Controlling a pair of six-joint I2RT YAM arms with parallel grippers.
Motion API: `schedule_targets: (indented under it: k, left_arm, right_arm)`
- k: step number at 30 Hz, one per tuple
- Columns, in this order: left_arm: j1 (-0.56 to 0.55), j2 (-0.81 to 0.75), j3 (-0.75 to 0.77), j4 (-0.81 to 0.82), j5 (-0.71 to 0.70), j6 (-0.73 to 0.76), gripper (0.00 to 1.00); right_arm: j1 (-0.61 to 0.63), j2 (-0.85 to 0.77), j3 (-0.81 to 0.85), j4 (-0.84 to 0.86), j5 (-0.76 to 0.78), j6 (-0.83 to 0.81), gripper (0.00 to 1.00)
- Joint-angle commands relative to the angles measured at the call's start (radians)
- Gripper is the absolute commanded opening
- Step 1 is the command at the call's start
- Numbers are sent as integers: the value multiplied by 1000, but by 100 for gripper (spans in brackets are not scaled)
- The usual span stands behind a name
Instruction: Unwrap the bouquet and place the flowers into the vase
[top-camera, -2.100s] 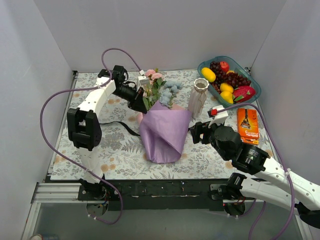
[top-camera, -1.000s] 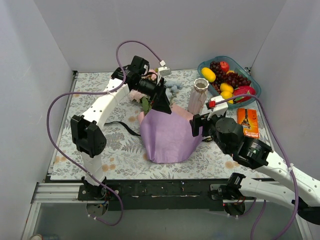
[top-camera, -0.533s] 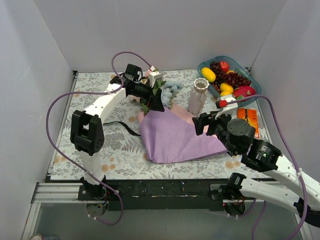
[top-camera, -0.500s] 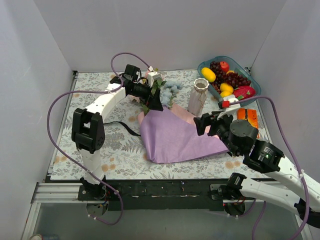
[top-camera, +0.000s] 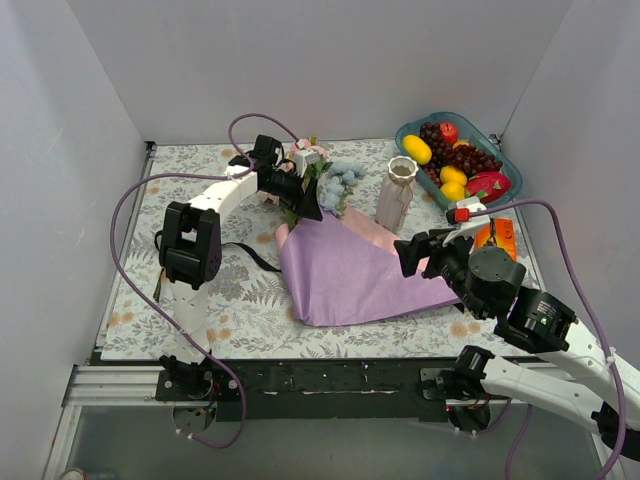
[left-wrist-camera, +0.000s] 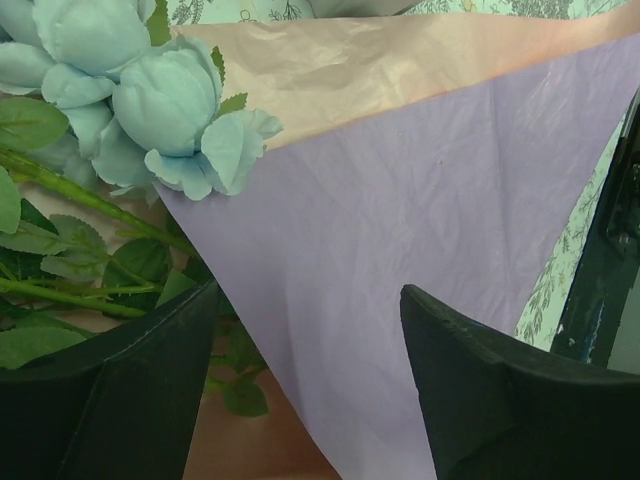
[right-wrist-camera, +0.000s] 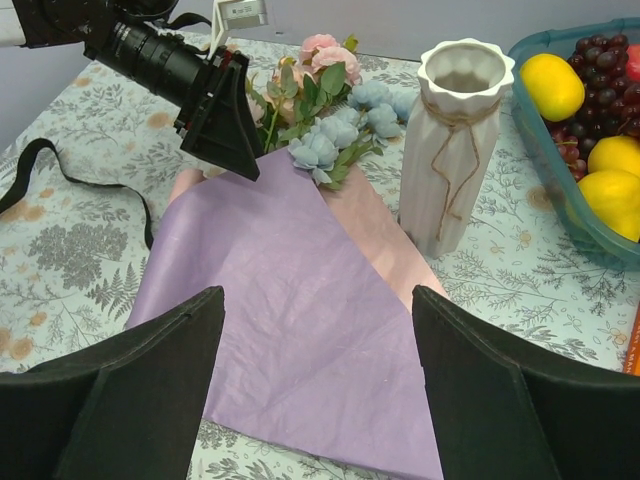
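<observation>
Vase (right-wrist-camera: 455, 170) with twine (right-wrist-camera: 455, 112) in right wrist view; flowers (left-wrist-camera: 150, 100) close-up in left.

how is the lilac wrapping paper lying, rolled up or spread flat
Spread flat: the wrapping paper lies open as one sheet, flowers exposed at its far corner.

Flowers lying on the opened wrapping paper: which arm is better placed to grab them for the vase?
Left. The left gripper, open, hovers at the stems of the flowers; the right gripper, also open, sits over the wrapping paper, away from them.
</observation>
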Motion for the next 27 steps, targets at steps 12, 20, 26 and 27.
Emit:
schedule_targets:
  k: [12, 20, 26, 27]
  left_arm:
    - [-3, -8, 19, -52, -45, 96, 25]
    - [-19, -19, 10, -47, -149, 115, 20]
    - [-36, -25, 1, -36, -181, 119, 5]
    - [-37, -27, -1, -36, -186, 121, 1]
  right_arm:
    - [5, 12, 24, 27, 0, 0, 82]
    - [4, 22, 42, 29, -3, -11, 81]
    - [5, 20, 45, 30, -2, -14, 80]
    - [5, 19, 44, 32, -2, -14, 80]
